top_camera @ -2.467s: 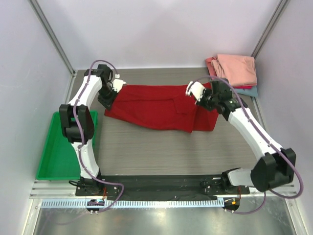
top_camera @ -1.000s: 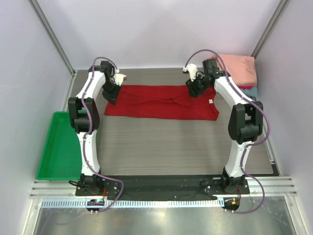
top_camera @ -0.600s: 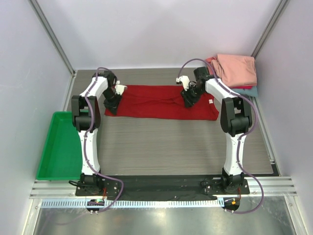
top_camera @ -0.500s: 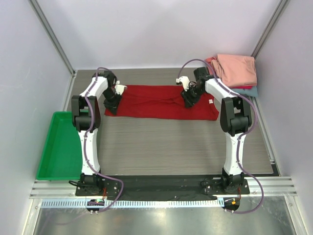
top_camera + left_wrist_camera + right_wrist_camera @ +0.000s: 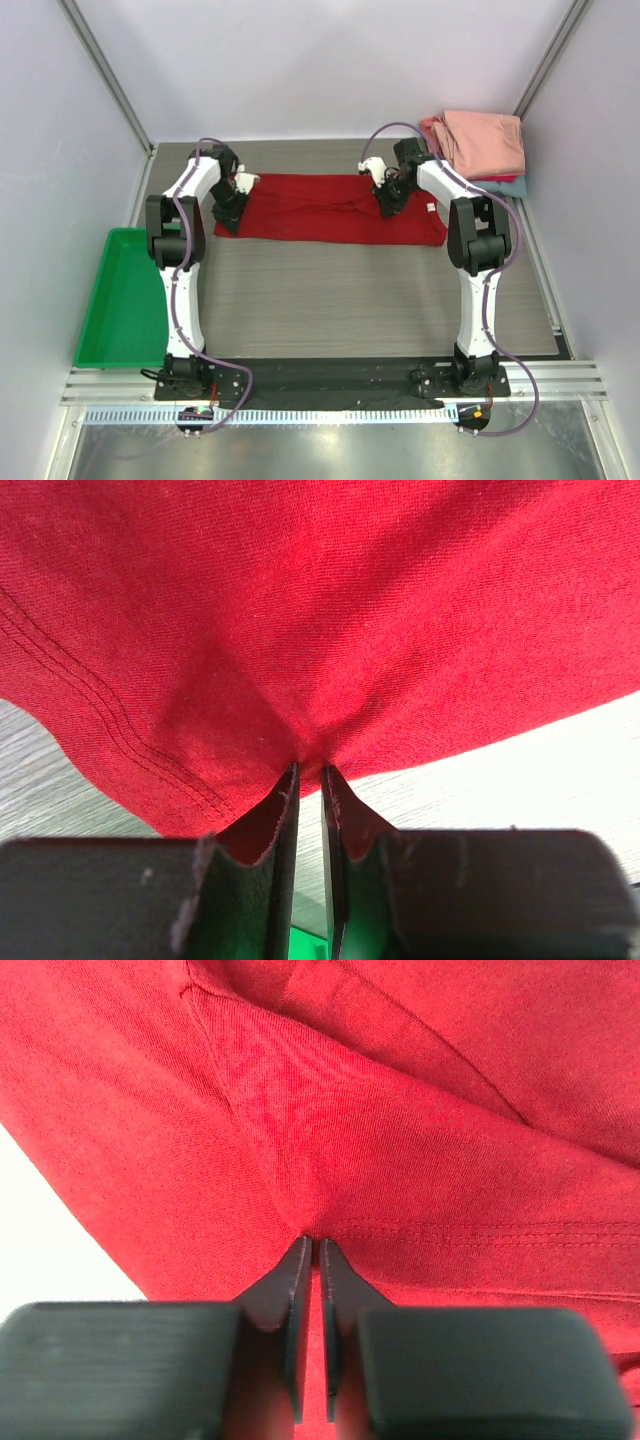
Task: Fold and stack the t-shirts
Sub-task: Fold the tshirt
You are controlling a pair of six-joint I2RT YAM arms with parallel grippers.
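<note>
Along the far side of the surface, the deep red t-shirt (image 5: 320, 208) lies flat as a long band, where seconds ago it hung rumpled and slanted between the arms. The left fingers (image 5: 291, 785) stay clamped on a tuck of cloth at its left hem. The right fingers (image 5: 303, 1252), wider a moment ago, have now closed on a pinch of fabric beside a stitched seam around the middle of the band's depth. With both grips set, the next fold looks ready to begin. The folded stack (image 5: 482, 143), salmon-pink on top, sits in the far right corner, near the shirt's right end.
</note>
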